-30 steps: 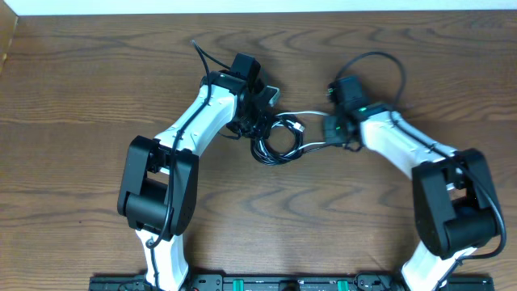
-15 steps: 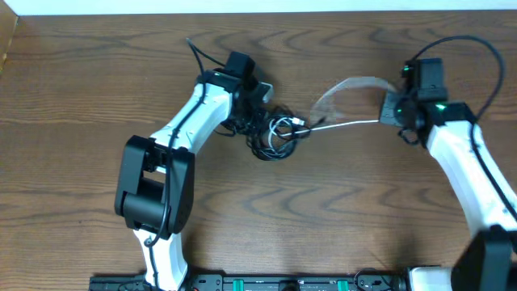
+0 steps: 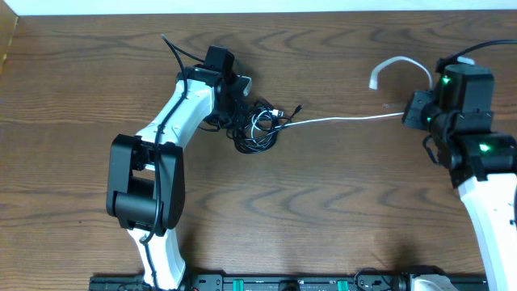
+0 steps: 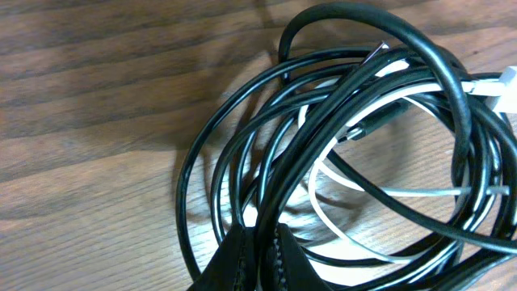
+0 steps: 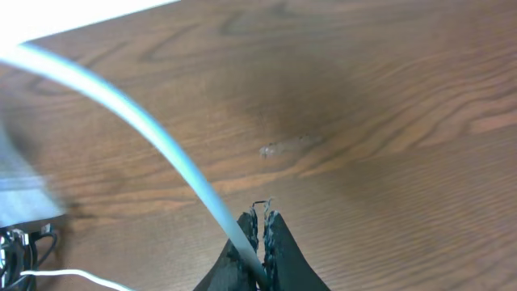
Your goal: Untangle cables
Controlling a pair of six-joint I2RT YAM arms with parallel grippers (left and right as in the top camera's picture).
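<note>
- The black cable [image 3: 249, 147] lies in a tight coil on the wooden counter [image 3: 323, 210], almost at the counter's centre.
- The left fingers [image 4: 242, 260] are pressed shut on several black strands at the coil's nine o'clock edge, pinning it in place.
- The white cable [image 3: 347, 120] leaves the coil as a nearly straight line toward three o'clock, well across the counter.
- The right fingers [image 5: 279, 242] are clamped shut on that white line. Its free tail curls away toward eleven o'clock from them.
- Progress, as I judge it: a good length of white cable is drawn clear of the bundle.
- Left to do: white loops thread through the black turns inside the coil, close beside the left fingers, so the two cables are not yet apart. The black cable itself is not yet laid out.
</note>
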